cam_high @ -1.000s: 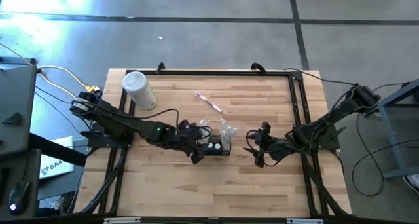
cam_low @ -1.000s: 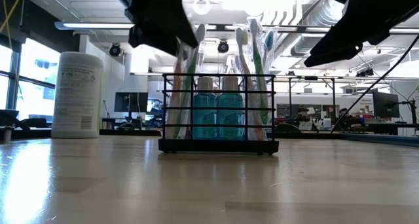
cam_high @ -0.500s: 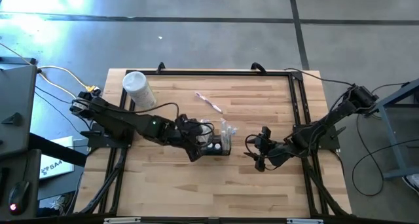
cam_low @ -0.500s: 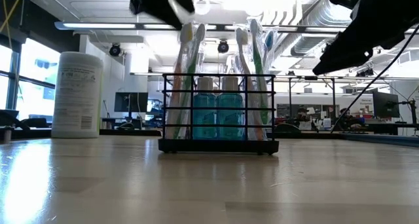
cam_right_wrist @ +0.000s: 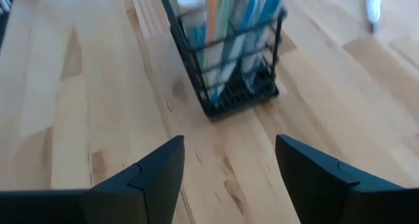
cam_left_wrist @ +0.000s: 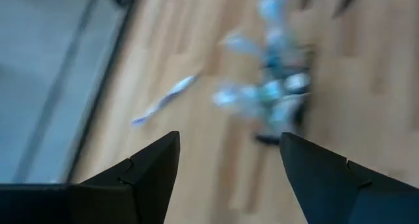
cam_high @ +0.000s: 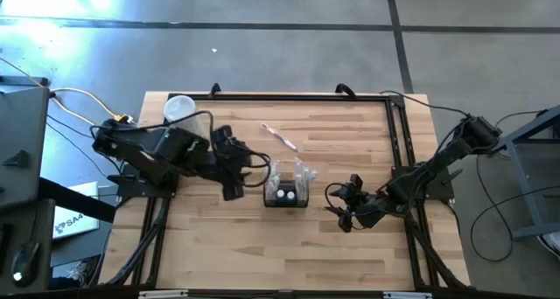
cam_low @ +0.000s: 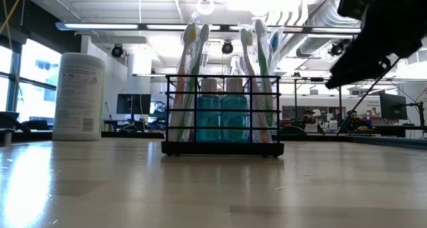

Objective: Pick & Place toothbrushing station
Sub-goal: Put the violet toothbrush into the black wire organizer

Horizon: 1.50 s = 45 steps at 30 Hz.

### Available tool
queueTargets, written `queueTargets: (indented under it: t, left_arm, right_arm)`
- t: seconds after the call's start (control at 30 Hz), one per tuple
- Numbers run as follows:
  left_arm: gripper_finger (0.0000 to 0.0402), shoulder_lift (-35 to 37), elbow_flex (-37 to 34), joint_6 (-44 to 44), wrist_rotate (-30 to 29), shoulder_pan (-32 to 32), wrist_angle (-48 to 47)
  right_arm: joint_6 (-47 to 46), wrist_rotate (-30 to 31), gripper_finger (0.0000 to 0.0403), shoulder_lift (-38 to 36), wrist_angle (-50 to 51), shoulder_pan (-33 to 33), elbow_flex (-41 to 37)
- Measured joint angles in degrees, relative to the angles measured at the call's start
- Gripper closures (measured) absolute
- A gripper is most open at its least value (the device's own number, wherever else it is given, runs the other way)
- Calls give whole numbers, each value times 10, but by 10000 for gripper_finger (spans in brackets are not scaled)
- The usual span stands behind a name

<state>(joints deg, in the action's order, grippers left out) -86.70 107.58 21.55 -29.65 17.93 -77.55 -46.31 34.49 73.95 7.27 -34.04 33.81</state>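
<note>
Grippers (cam_high: 229,170) (cam_high: 346,210) flank station (cam_high: 286,195) (fingers spread).

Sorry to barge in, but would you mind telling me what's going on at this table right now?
Nothing is being held. The toothbrushing station, loaded with toothbrushes and blue bottles, stands upright on the table. The left gripper hovers open to its left, clear of it. The right gripper waits open on the other side, also apart. A white container stands near the far left corner, and a loose toothbrush lies behind the station.
</note>
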Motion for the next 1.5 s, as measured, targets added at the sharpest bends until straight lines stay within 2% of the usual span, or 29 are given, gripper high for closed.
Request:
queueTargets:
  t: [0.17, 0.3, 0.43, 0.63, 0.77, 0.93, 1.0, 1.3, 1.5]
  left_arm:
    - [142, 9, 17, -10, -47, -48, -82]
    - [142, 6, 16, -27, -18, -131, -107]
    - [142, -5, 16, -112, -5, -232, -91]
    - [142, -40, 15, -257, 136, -372, -10]
    - [142, -73, 15, -291, 219, -435, 42]
    - [142, -118, 14, -290, 240, -490, 45]
    - [142, -138, 14, -318, 240, -510, 42]
    - [142, -191, 14, -612, 251, -544, -18]
    - [142, -222, 14, -736, 343, -544, -14]
  right_arm:
    - [-47, 0, 172, 31, -3, -11, 0]
    - [-85, -4, 172, 58, -16, -17, 0]
    - [-83, -3, 172, 82, -74, -28, -1]
    - [-6, -4, 172, 96, -185, -50, 0]
    - [-1, -4, 172, 97, -211, -59, 0]
    - [-31, -2, 172, 97, -213, -65, 0]
    - [-40, -3, 172, 97, -213, -66, 0]
    - [-74, -1, 172, 97, -231, -66, 0]
    - [-75, 3, 172, 97, -231, -63, 0]
